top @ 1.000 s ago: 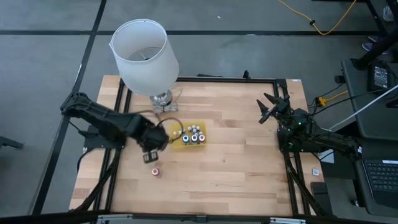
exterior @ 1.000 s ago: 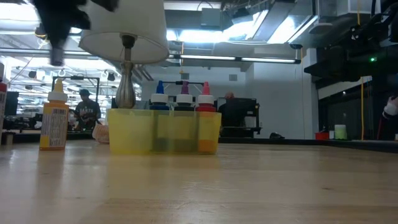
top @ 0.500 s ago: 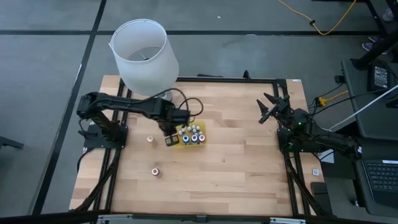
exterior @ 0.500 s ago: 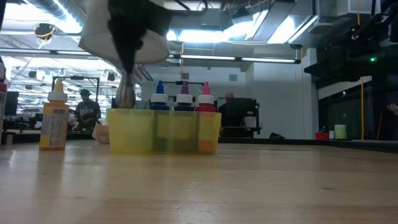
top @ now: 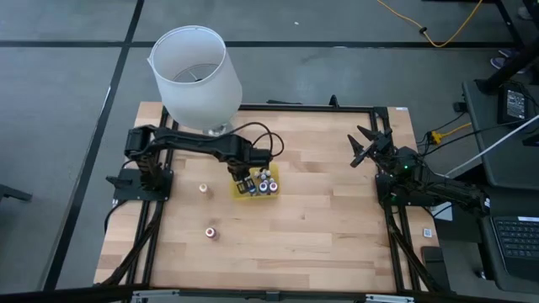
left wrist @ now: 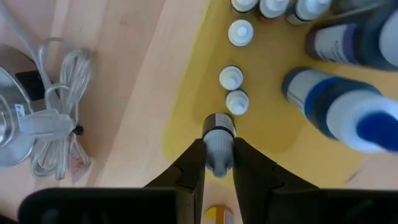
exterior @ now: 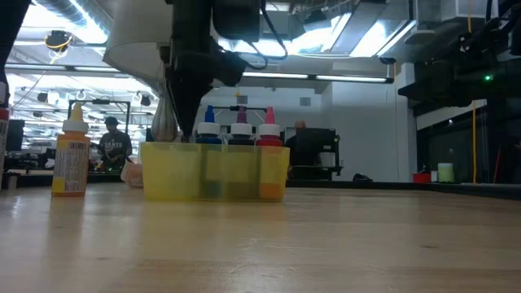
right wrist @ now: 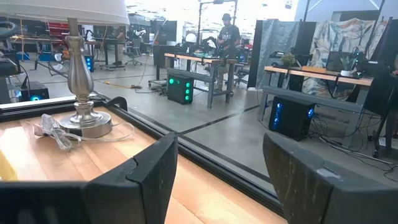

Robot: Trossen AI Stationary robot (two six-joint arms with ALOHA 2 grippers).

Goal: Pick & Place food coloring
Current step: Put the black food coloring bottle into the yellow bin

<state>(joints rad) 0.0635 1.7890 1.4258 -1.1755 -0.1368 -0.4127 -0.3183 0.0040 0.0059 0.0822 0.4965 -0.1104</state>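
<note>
**High view: left arm stretched over the yellow tray, bottle in its grip**

High view has the left arm reaching from the table's left edge out across the pale wooden table point(top: 320, 236), elbow near the big white lampshade point(top: 195, 74), wrist bent down over the flat yellow rectangular tray point(top: 239, 190). Its left pincer point(left wrist: 219, 163) is clamped tight on a tiny whitish food coloring bottle with a grey cap point(left wrist: 218, 144), held right at the tray's near rim, tip pointing up. More small white-topped bottles point(left wrist: 232, 89) stand in a row just ahead of it, with blue-banded bottles point(left wrist: 336, 106) beside them in the same tray. Two bottles sit outside on the bare table: a pale one point(top: 203, 188) left of the tray, a red-topped one point(top: 210, 232) nearer the front. Over on the right side, the right pincer point(top: 369, 145) waits at the table's edge, fingers spread, holding nothing.
</note>
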